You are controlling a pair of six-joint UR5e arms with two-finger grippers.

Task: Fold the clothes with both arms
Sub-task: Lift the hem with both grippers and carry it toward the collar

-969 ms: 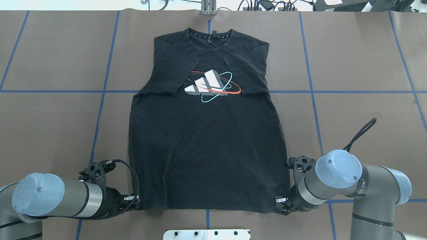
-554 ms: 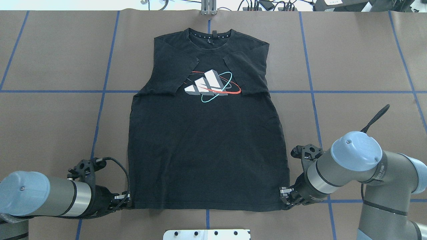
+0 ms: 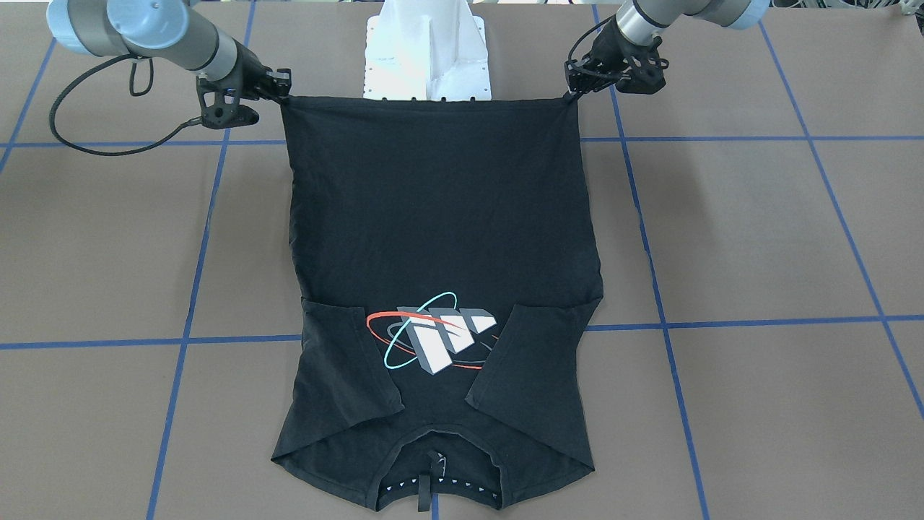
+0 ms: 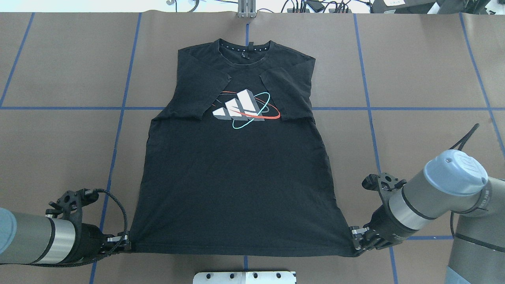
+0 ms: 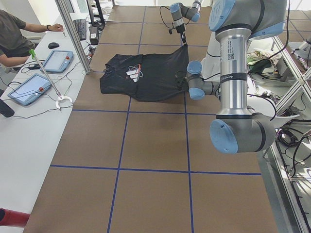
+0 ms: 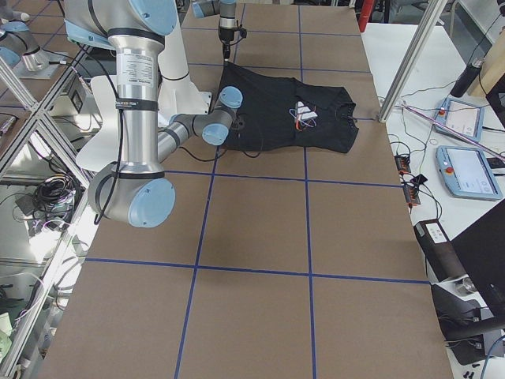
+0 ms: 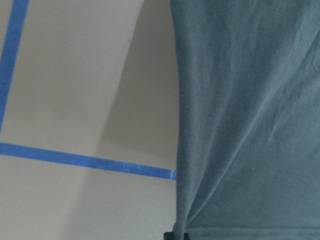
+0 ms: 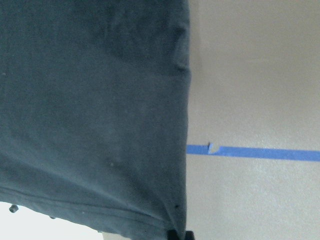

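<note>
In the overhead view, the left gripper (image 4: pixel 123 241) slid out toward the lower left corner and the right gripper (image 4: pixel 356 241) toward the lower right. The T-shirt (image 4: pixel 236 189) hem stretched wider, and the garment shifted slightly down the frame.

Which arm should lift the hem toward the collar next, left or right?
Both together. The left fingers and right fingers each pinch a hem corner of the T-shirt, stretched taut between them; neither sits closer to the collar.

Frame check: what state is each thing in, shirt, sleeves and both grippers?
T-shirt: graphic up, hem raised and stretched between the grippers, collar end lying flat.
Sleeves: both folded in over the chest.
Left gripper: shut on a hem corner.
Right gripper: shut on the other hem corner.
</note>
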